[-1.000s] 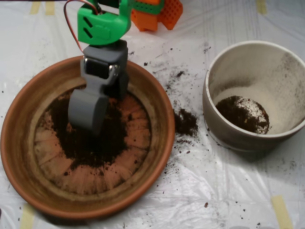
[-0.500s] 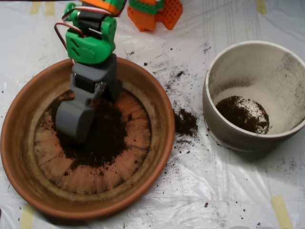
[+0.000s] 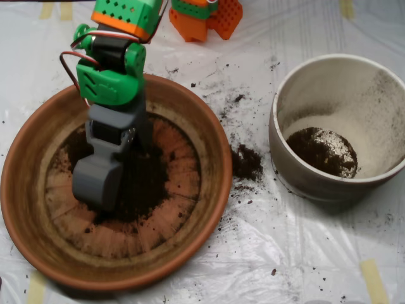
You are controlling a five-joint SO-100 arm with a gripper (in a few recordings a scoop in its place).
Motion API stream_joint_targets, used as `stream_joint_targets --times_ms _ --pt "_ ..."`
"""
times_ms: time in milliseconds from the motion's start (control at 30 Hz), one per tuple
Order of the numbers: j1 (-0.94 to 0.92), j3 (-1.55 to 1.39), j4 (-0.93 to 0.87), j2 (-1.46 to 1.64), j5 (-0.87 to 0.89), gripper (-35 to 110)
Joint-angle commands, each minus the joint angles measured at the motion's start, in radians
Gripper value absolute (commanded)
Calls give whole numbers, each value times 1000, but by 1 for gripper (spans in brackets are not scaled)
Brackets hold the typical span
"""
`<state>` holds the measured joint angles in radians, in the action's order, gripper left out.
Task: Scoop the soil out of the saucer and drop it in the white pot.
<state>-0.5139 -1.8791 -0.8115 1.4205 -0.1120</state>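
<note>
The terracotta saucer (image 3: 214, 166) fills the left half of the overhead view. A dark patch of soil (image 3: 147, 185) lies on its ridged floor, mostly in the middle. My grey scoop (image 3: 97, 182) is down inside the saucer at the left edge of that patch, its rounded shell resting on or in the soil. The green and grey arm (image 3: 111, 82) leans over the saucer's far rim. To the right stands the white pot (image 3: 342, 88), with a small heap of soil (image 3: 323, 151) speckled white at its bottom.
Spilled soil (image 3: 245, 161) lies on the plastic sheet between saucer and pot, with finer crumbs scattered above it. The orange fingers of another gripper sit at the top edge. Strips of yellow tape (image 3: 373, 278) hold the sheet down.
The scoop has slid left and a little toward the front across the saucer's soil, and the arm now leans further left. The pot and its soil are unchanged.
</note>
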Motion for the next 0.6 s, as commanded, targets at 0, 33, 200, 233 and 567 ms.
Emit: stream_joint_targets --times_ms 0,33,200,233,567 --pt "-3 178 -89 -46 -23 39" --pt "-11 215 -117 -78 -25 40" --pt "-29 411 -261 -224 -37 40" --pt "-29 434 -281 -242 -46 40" --pt "-37 503 -330 -293 -87 17"
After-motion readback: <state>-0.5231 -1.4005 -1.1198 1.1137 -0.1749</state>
